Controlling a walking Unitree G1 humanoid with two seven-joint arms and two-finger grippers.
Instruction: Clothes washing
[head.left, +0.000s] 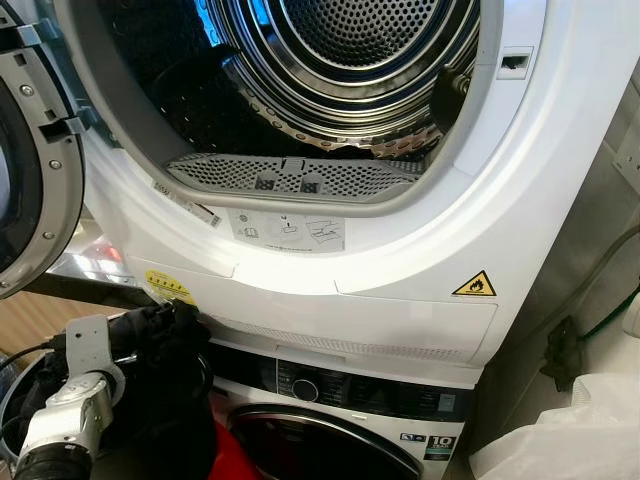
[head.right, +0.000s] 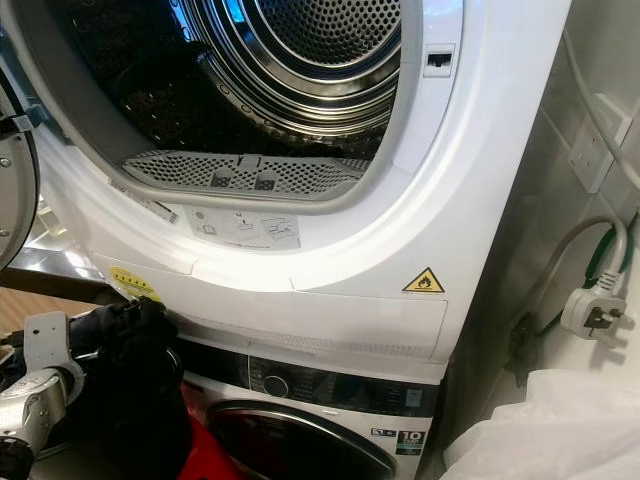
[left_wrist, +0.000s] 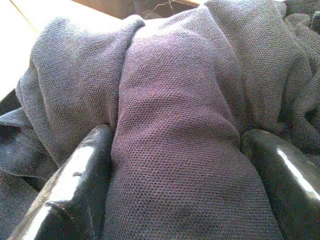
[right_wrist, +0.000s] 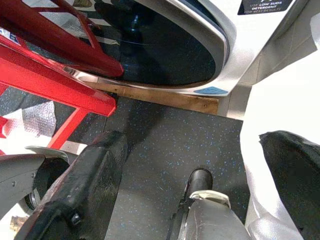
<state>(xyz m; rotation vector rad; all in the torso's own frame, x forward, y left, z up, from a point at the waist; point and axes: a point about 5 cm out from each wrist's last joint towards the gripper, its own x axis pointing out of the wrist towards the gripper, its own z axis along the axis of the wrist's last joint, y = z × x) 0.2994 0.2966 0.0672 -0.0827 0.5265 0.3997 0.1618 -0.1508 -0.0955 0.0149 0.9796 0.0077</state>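
Left gripper (left_wrist: 175, 165) pinches a bunched dark knitted garment (left_wrist: 170, 100), held below the open white dryer's drum opening (head.left: 330, 60). Right gripper (right_wrist: 195, 165) hangs idle, fingers spread. Risk: trailing folds may snag the perforated lint-filter sill (head.left: 290, 178).

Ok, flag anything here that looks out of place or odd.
A white plug dangles unplugged beside the stacked machines. Otherwise ordinary: the dryer door stands open, and the left gripper holds a dark garment below the drum.
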